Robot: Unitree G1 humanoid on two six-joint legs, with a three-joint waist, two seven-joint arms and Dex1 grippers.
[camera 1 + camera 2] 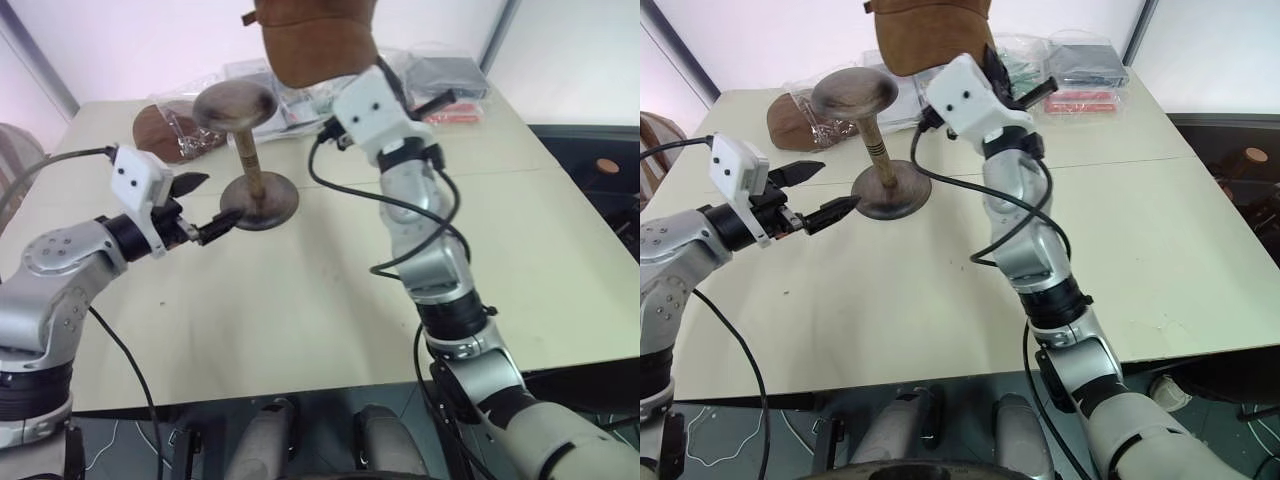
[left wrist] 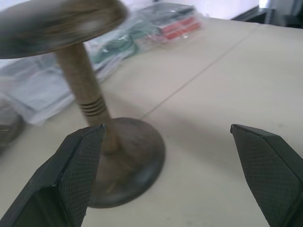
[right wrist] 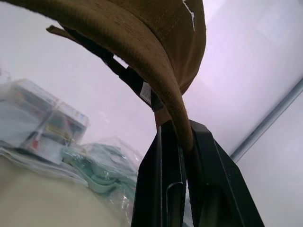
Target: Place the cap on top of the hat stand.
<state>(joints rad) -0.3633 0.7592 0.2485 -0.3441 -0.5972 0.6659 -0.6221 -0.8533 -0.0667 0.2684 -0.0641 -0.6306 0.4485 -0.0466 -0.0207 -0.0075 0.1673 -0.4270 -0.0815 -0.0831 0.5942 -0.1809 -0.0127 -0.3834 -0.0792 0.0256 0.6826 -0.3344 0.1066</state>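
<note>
The brown cap [image 1: 315,40] hangs high over the back of the table, slightly behind and to the right of the hat stand's disc top [image 1: 235,103]. My right gripper [image 3: 184,137] is shut on the cap's lower rim, with the edge pinched between its fingers. The dark bronze hat stand [image 1: 247,160] stands upright on its round base [image 1: 262,202] left of centre. My left gripper [image 1: 215,203] is open and level beside that base, on its left. In the left wrist view one finger [image 2: 71,175] lines up with the base's edge and the stem [image 2: 80,80] rises ahead.
A second brown cap wrapped in clear plastic [image 1: 165,130] lies behind the stand at the back left. Several plastic-wrapped packages [image 1: 445,85] line the back edge of the beige table [image 1: 300,300]. A black cable [image 1: 350,190] loops off my right arm above the tabletop.
</note>
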